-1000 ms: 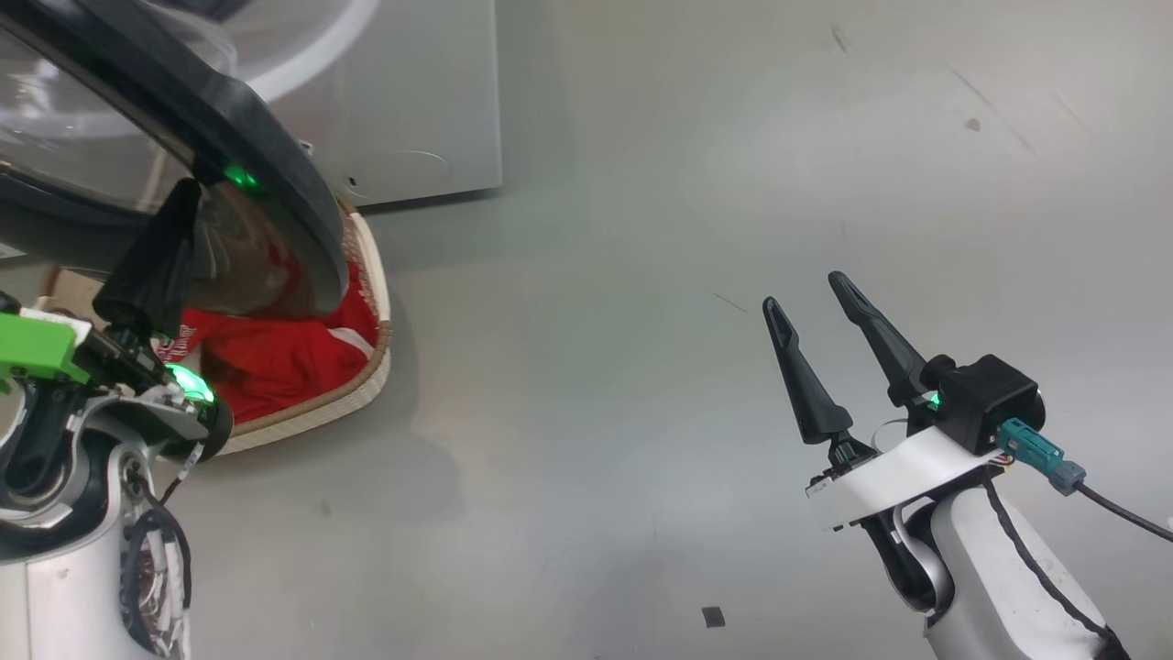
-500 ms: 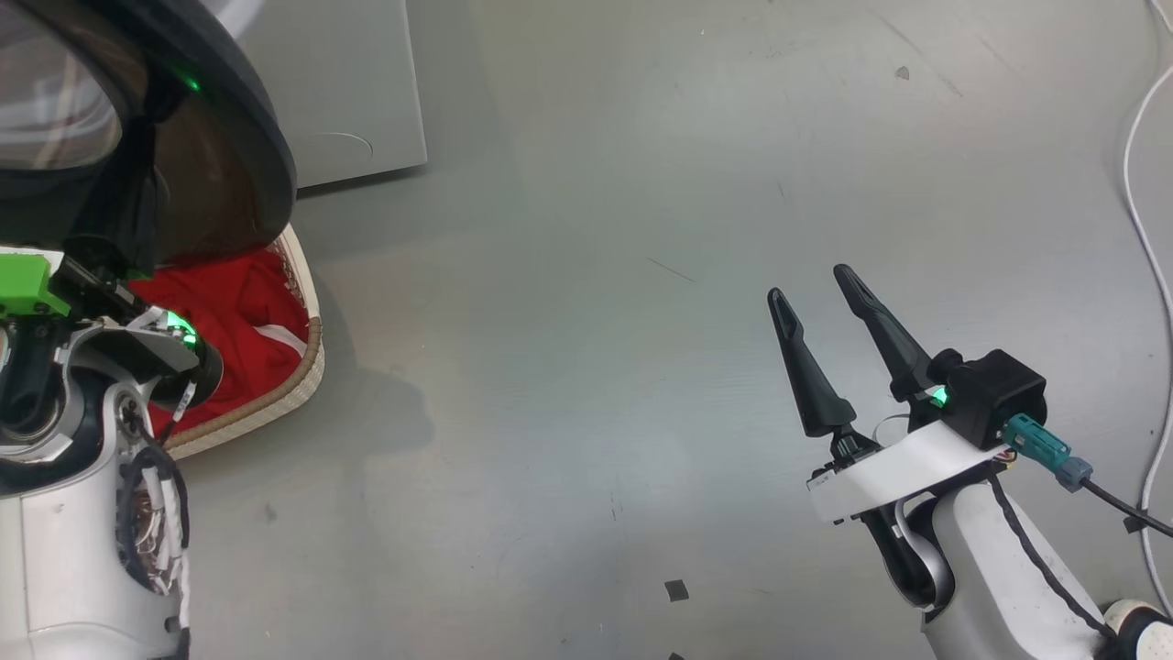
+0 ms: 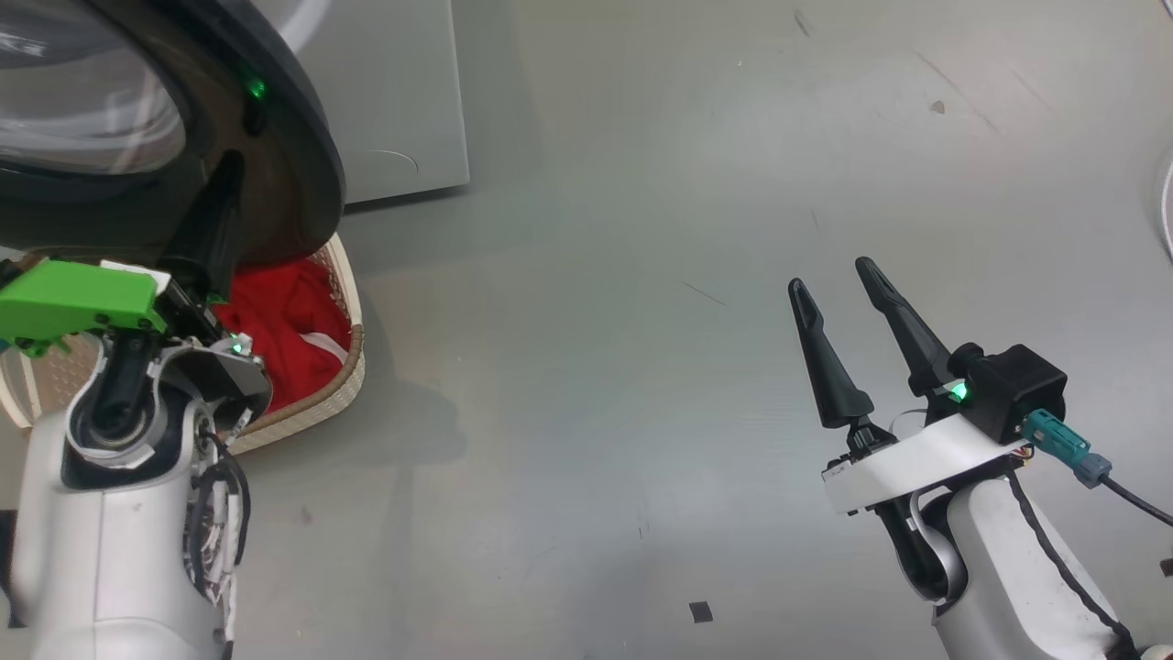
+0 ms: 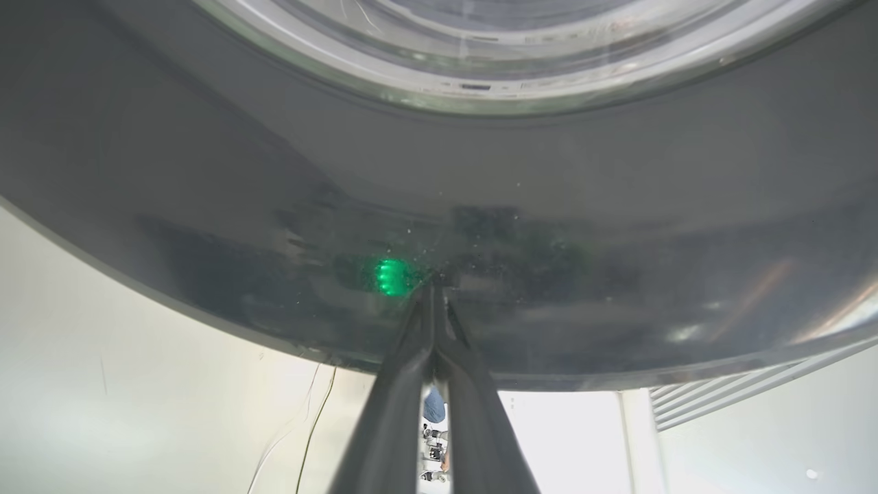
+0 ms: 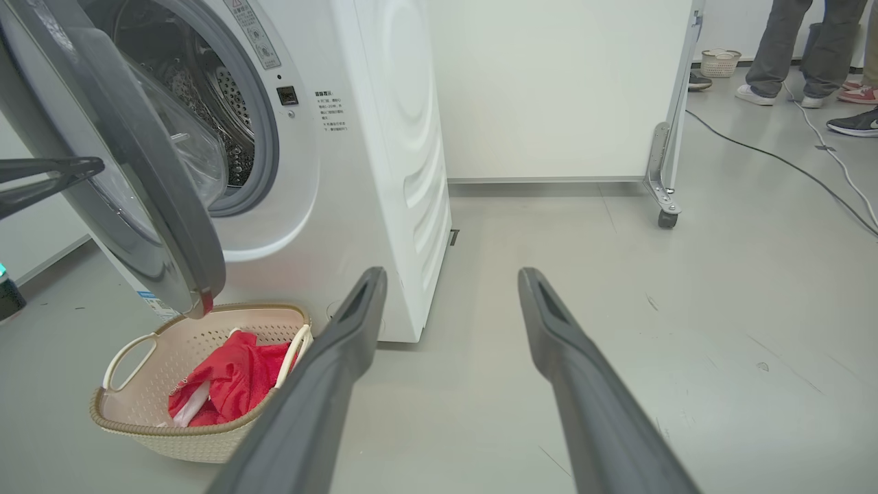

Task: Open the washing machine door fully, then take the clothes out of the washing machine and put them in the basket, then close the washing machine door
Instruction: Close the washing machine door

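Note:
The washing machine door (image 3: 293,165), black-rimmed with a bulging glass bowl, stands partly open over the basket. My left gripper (image 3: 234,167) is shut, its tips pressed on the door's outer black rim (image 4: 617,206); in the left wrist view the gripper (image 4: 435,291) meets the glossy surface. In the right wrist view the left gripper (image 5: 92,166) touches the door (image 5: 171,226) from outside. Red clothes (image 5: 233,377) lie in the cream basket (image 5: 171,439) below the white washing machine (image 5: 384,137). My right gripper (image 3: 829,273) hovers open and empty over the floor.
The steel drum (image 5: 206,82) shows through the opening. A white wheeled partition (image 5: 665,171) stands behind the machine, cables (image 5: 775,158) run across the grey floor, and a person's legs (image 5: 789,48) stand at the far right beside a second small basket (image 5: 720,63).
The head camera has swung, shifting the whole picture. My left gripper stays shut against the door rim. The right gripper remains open in the same pose.

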Controlling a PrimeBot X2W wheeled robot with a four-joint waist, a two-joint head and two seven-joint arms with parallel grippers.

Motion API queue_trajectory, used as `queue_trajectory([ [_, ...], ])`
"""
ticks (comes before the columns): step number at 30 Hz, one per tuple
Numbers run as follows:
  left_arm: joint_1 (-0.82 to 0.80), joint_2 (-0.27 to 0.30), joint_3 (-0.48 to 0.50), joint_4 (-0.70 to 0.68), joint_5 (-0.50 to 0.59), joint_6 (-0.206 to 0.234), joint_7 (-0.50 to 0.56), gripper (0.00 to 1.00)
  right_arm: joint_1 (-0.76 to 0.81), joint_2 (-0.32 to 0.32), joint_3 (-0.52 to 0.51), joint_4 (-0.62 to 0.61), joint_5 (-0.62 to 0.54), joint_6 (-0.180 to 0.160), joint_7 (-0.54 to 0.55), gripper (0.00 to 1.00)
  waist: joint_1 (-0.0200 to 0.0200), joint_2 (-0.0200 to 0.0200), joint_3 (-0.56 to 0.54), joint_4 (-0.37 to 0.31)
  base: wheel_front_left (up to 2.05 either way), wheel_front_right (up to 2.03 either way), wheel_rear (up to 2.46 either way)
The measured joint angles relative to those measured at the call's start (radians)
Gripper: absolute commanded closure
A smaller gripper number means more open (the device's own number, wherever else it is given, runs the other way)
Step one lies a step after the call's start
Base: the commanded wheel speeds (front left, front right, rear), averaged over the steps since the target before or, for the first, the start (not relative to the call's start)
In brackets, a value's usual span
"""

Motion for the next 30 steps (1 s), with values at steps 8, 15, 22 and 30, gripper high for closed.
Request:
queue_trajectory([
  [8, 0.104, 0.087, -0.153, 0.05, 0.257, -0.073, 0.004, 1.0, 0.01, -0.015, -0.024, 0.004, -0.002, 0.0, 0.0, 0.0, 0.0, 0.0, -0.044, 0.058, 0.0, 0.0, 0.0],
  [15, 0.139, 0.196, -0.263, 0.042, 0.557, -0.131, -0.098, 1.0, 0.037, -0.031, -0.042, 0.005, -0.005, 0.0, 0.0, 0.0, 0.0, 0.0, -0.079, 0.127, 0.0, 0.0, 0.0],
  [22, 0.165, 0.224, -0.322, 0.023, 0.745, -0.132, -0.235, 1.0, 0.048, -0.043, -0.047, 0.004, -0.01, 0.0, -0.001, 0.0, 0.0, 0.0, -0.114, 0.204, 0.0, 0.0, 0.0],
  [30, 0.204, 0.226, -0.339, 0.016, 0.87, -0.139, -0.391, 1.0, 0.069, -0.049, -0.048, 0.001, -0.011, 0.0, -0.001, 0.0, 0.0, 0.0, -0.159, 0.283, 0.0, 0.0, 0.0],
])
